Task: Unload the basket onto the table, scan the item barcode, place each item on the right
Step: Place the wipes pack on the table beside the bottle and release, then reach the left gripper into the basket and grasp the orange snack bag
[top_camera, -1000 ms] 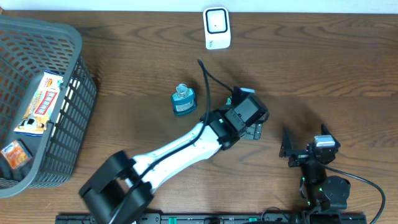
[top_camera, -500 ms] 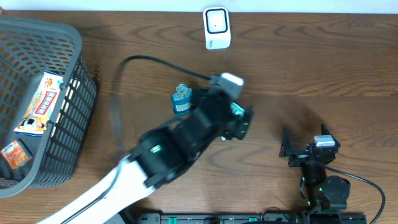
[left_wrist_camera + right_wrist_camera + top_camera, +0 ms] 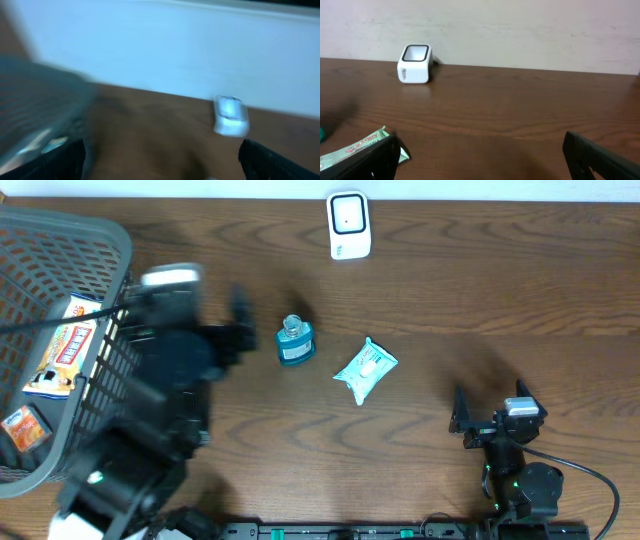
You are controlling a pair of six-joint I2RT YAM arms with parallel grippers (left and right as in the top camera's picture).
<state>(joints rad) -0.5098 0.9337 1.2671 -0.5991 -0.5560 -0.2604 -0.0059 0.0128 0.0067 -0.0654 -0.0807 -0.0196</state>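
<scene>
The white barcode scanner point(image 3: 349, 225) stands at the back edge of the table, also the scanner point(image 3: 415, 64) in the right wrist view and a blurred scanner point(image 3: 231, 116) in the left wrist view. A pale teal packet point(image 3: 365, 370) lies flat mid-table, and its corner point(image 3: 357, 146) shows by my right gripper's left finger. A small blue bottle point(image 3: 294, 342) stands upright left of the packet. My left gripper point(image 3: 178, 310) is blurred, raised beside the basket, open and holding nothing point(image 3: 162, 162). My right gripper point(image 3: 490, 420) rests open near the front right, nothing between its fingers point(image 3: 480, 160).
A dark grey mesh basket point(image 3: 110, 240) fills the left side and holds a snack box point(image 3: 65, 345) and a small orange pack point(image 3: 25, 430). A pale wall runs behind the table.
The left gripper has let go of the teal packet, which now lies uncovered mid-table. The left arm has swung left toward the basket. The right arm has not moved.
</scene>
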